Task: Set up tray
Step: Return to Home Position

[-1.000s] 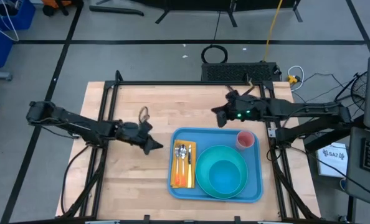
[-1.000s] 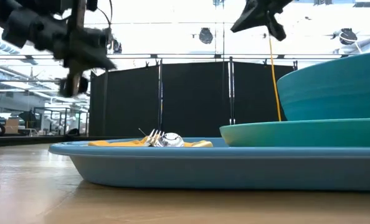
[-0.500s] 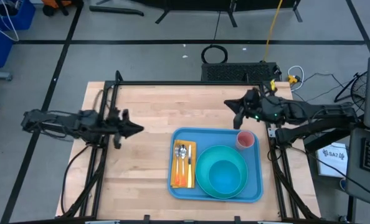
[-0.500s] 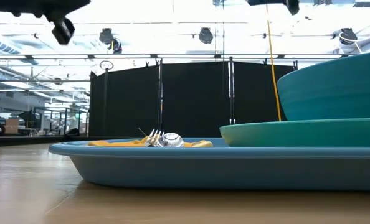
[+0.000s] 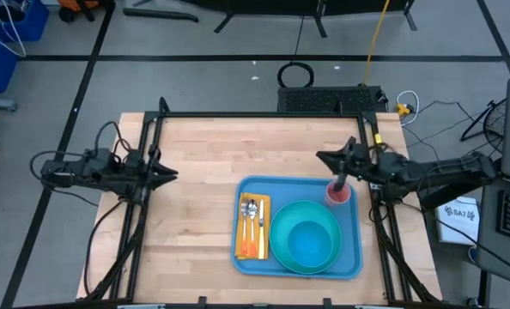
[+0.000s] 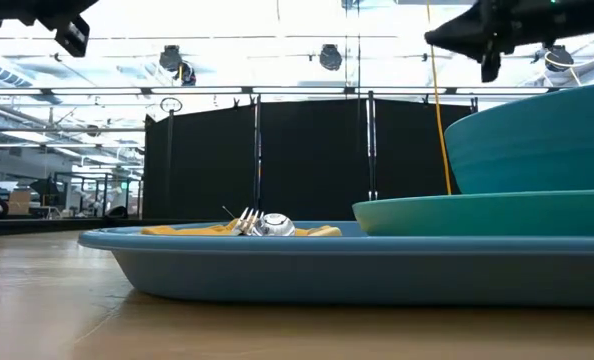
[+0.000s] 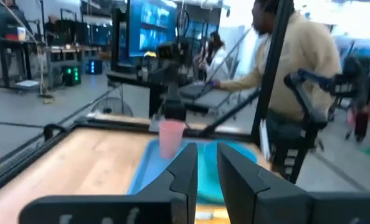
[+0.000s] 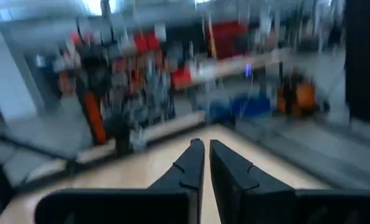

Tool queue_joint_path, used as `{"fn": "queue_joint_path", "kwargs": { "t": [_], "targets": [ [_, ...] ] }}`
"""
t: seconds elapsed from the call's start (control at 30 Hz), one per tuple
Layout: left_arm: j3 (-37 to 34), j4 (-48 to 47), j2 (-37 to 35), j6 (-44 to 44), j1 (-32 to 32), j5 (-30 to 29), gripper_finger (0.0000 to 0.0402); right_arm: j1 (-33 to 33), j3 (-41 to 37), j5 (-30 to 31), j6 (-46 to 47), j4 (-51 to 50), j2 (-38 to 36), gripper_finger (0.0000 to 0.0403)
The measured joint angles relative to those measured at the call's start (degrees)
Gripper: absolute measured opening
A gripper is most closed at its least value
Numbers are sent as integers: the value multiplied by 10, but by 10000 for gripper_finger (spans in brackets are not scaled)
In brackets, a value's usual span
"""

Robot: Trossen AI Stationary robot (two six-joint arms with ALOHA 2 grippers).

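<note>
Tray [image 5: 294, 189] sits flat on the right half of the wooden tabletop [image 5: 195, 146], its long sides running left to right and its near edge close to the tabletop's front. Inside it, a yellow napkin [image 5: 253, 227] lies at the left end with cutlery laid lengthwise on top. A round teal plate [image 5: 282, 249] carrying a bowl [image 5: 311, 242] fills the middle and right. A pink cup [image 5: 339, 195] stands in the far right corner.

The low view shows the tray [image 6: 327, 270] resting level on the wood, with the napkin and the shiny cutlery ends above its rim.

The right fingers [image 5: 325, 158] hang above the tabletop just past the tray's far right corner, near the cup and pointing left. In the high view a dark part of that arm overlaps the cup's rim. From table height they show high up, clear of the bowl. In the right wrist view the two fingers [image 8: 191, 158] are pressed almost together and hold nothing.

The left fingers [image 5: 165, 174] are at the tabletop's left edge, well apart from the tray and aimed toward it. In the left wrist view the fingers [image 7: 185, 171] stand close with only a narrow slit between them, and they are empty. The tray [image 7: 146, 171] and the cup [image 7: 170, 137] lie ahead of them. A person in a pale sweatshirt [image 7: 303, 68] stands beyond the tabletop.
</note>
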Motion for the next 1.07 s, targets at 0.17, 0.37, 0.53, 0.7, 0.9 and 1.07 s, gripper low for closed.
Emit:
{"fn": "queue_joint_path", "kwargs": {
  "t": [0.17,0.37,0.53,0.7,0.9,1.07],
  "targets": [
    [-1,-76,-45,-1,0,-13,63,1,-94,-1,-44,112,-96,20],
    [0,-89,-70,23,0,-13,63,0,-153,0,-64,106,-187,20],
    [-60,141,-70,10,0,-17,63,0,-193,2,-75,108,-230,20],
    [-125,150,-70,13,0,2,63,0,-228,3,-73,106,-262,20],
    [-231,263,-71,-4,0,85,63,0,-241,-1,-99,88,-274,20],
    [-232,206,-70,40,0,111,63,0,-241,-34,-107,38,-276,20]
  ]
}}
